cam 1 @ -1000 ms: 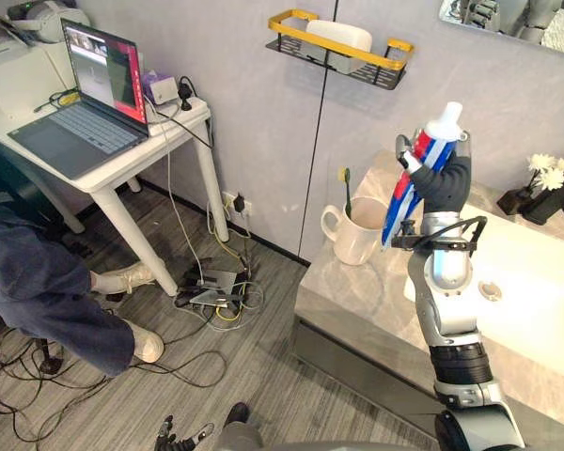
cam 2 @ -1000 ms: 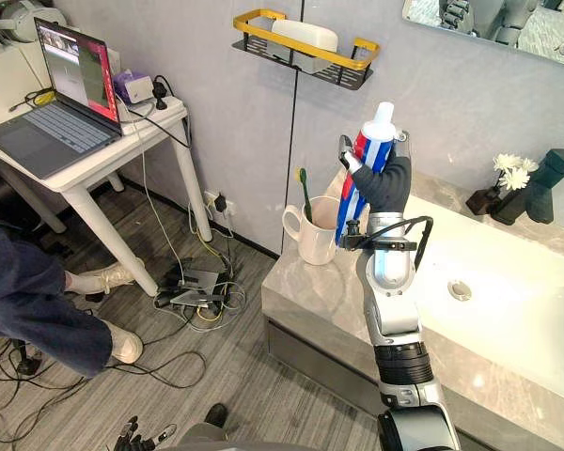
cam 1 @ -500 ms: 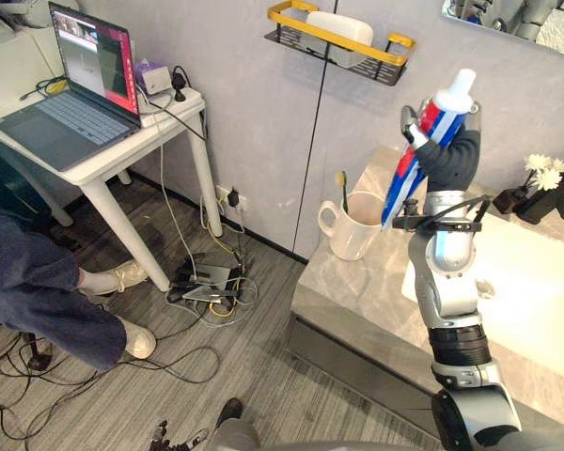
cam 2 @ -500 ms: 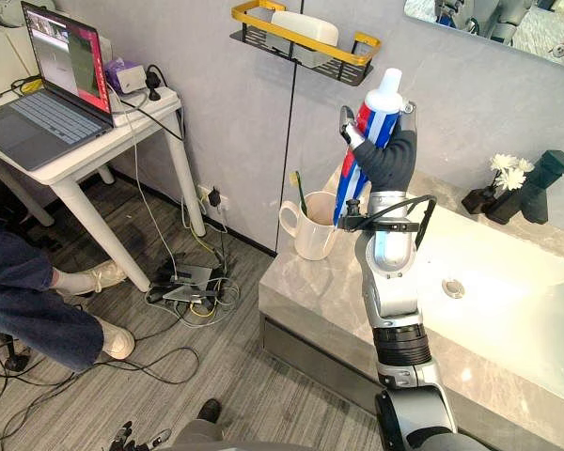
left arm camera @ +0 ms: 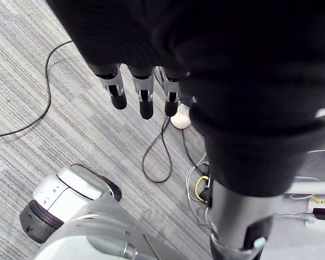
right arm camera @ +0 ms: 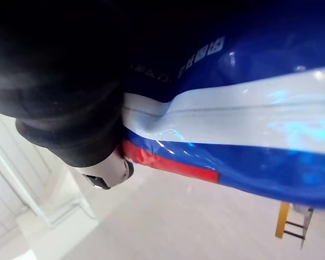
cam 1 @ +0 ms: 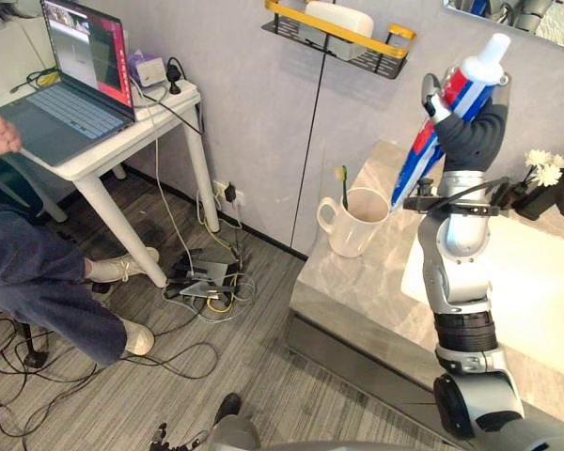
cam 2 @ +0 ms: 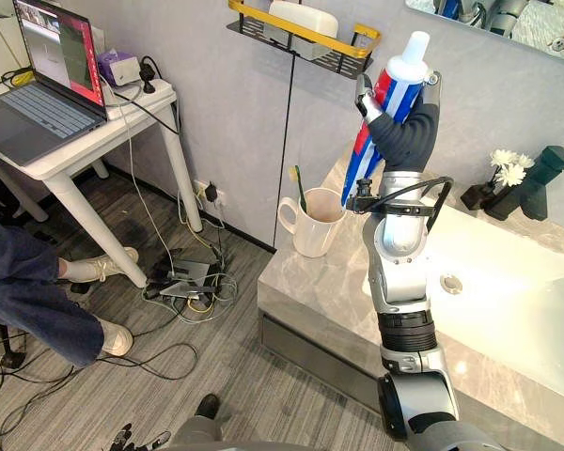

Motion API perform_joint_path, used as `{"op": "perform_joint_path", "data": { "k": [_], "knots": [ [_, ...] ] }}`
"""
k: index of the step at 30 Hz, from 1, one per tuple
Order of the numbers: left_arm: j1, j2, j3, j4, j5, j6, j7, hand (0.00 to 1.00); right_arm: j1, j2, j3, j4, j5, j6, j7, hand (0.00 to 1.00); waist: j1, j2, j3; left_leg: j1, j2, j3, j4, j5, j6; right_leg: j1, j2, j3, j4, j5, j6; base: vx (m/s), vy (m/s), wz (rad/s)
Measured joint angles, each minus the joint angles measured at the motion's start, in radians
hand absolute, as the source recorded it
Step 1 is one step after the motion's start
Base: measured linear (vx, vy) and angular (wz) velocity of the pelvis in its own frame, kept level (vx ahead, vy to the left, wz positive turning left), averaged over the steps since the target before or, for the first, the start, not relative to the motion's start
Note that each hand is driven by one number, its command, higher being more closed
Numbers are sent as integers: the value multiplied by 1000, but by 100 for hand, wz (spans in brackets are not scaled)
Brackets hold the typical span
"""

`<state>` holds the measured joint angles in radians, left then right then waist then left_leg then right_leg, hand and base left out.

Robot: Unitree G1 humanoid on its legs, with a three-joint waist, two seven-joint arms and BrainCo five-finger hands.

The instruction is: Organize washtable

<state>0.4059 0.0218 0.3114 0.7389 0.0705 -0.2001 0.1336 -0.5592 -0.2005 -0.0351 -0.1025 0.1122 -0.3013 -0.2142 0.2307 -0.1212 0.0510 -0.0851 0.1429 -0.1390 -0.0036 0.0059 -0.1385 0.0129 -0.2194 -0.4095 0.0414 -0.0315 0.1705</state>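
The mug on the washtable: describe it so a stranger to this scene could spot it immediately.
Find the grey stone washtable against the wall, then its left end below the yellow-railed wall shelf. The cream mug stands there, handle pointing left, one toothbrush standing inside, the counter's sole cup.

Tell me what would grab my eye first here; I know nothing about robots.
The large red, white and blue toothpaste tube stands out most: the right hand grips it, cap up, high over the grey washtable, near the yellow-rimmed wall shelf. At the washtable's left end stands a white mug holding a toothbrush. The left hand hangs open over the floor.
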Motion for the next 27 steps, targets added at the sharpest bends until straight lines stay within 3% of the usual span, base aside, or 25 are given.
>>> {"op": "perform_joint_path", "data": {
  "k": [9, 10, 20, 27],
  "knots": [
    [0, 2, 0, 8, -1, -1, 0, 0, -5, -2, 0, 0, 14, 0, 0, 100, -2, -2, 2, 16, 2, 4, -29, 15, 1, 0, 0, 2, 1, 0, 0, 0, 0, 0],
    [-14, 11, -4, 36, -20, -1, 1, 0, -37, -3, 6, 0, 34, -3, 0, 100, -27, 1, 15, 21, 4, 9, -32, 15, 1, -1, 0, 8, 5, 0, 0, 0, 0, 0],
    [-18, 21, -26, 64, -20, -2, 2, 0, -37, -3, 44, 0, 33, -2, -6, 100, -29, -2, 15, 11, 3, 0, -31, 15, 1, -7, 0, 2, 4, 0, 0, 0, 0, 1],
    [-42, 35, -44, 129, -21, -1, 3, 0, -38, -2, 80, 0, -6, 27, -47, 100, -34, 6, 12, -10, -3, -24, -30, 16, 0, -17, -2, -6, 0, 0, 0, 11, -7, 6]
  ]
}}
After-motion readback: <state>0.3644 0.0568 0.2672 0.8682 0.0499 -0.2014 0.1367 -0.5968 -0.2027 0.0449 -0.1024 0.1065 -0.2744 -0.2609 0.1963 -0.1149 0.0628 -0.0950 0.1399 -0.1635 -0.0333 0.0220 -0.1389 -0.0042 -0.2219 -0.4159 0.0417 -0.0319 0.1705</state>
